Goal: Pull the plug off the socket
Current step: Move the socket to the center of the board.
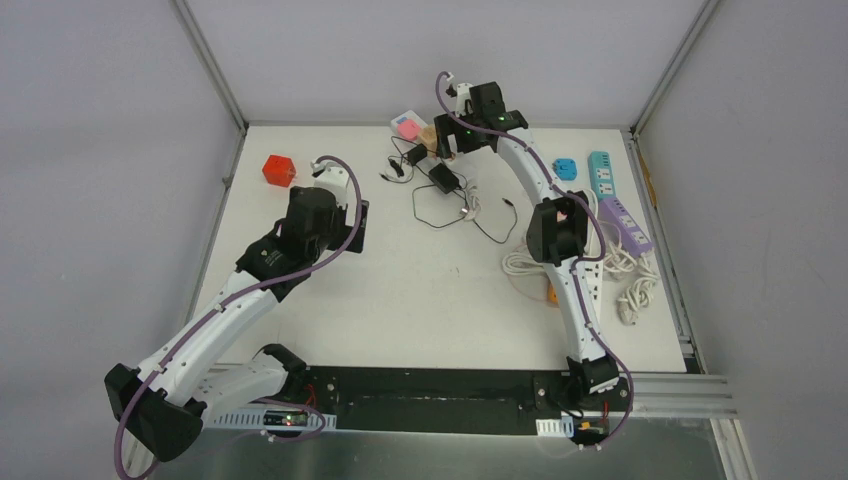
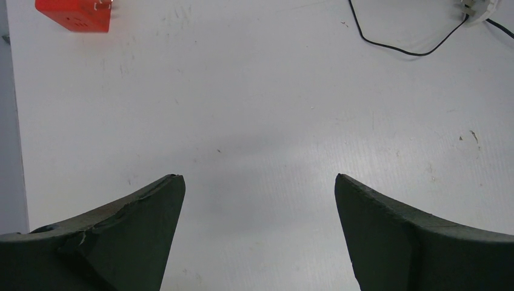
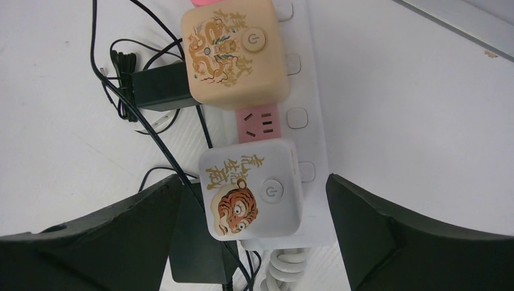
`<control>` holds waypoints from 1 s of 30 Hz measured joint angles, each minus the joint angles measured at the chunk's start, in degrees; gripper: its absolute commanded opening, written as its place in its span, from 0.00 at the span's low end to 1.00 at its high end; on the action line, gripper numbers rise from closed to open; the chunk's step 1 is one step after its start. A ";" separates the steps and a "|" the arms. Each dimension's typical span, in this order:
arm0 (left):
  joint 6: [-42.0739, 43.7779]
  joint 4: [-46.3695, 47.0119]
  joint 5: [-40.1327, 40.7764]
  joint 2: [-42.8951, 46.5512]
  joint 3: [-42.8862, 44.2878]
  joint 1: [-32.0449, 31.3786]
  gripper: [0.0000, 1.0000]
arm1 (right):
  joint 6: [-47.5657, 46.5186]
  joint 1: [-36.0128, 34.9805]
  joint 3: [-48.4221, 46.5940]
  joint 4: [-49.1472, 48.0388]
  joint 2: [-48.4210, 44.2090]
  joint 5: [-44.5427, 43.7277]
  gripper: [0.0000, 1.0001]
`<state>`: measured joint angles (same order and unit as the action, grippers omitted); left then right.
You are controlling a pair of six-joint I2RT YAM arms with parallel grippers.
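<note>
1. The right gripper (image 3: 254,180) stands wide open and holds nothing. Its two dark fingers (image 3: 121,236) sit either side of the tiger plug (image 3: 251,191), with a gap on each side.
2. The tiger plug is a white rounded cube at lower centre of the right wrist view. Its top carries an orange tiger, gold characters and a round power button. It is seated on the power strip (image 3: 315,121).
3. The power strip is white and runs top to bottom. A pink socket face shows between the two cubes, and square buttons line its right edge.
4. A beige dragon cube (image 3: 236,51) sits on the strip at top centre.
5. A black adapter (image 3: 160,88) and black cables (image 3: 103,85) lie left of the strip. A white coiled cord (image 3: 285,267) shows at the bottom edge.
6. In the top view, the strip lies at top centre of the white table (image 1: 430,290).
7. The left gripper (image 2: 260,177) is fully open and empty over bare table. A red cube (image 2: 73,13) sits at upper left.
</note>
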<state>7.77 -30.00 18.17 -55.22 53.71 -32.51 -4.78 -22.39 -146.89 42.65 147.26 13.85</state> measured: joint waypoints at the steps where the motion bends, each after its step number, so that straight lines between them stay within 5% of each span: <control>1: 0.00 0.00 -0.15 -0.04 0.00 0.00 0.99 | 0.00 0.00 0.00 -0.04 0.17 0.13 0.92; 20: 0.00 0.02 -0.72 -0.26 0.00 0.37 0.99 | -3.13 -1.33 0.00 0.02 2.32 -0.39 0.93; 30: -0.02 0.02 -0.72 -0.26 0.00 0.37 0.99 | -4.17 -1.60 -0.44 -0.70 3.37 -1.42 0.84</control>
<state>7.75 -29.98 17.45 -55.48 53.71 -32.14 -8.95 -23.99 -147.33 41.95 150.63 12.43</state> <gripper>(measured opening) 0.992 0.876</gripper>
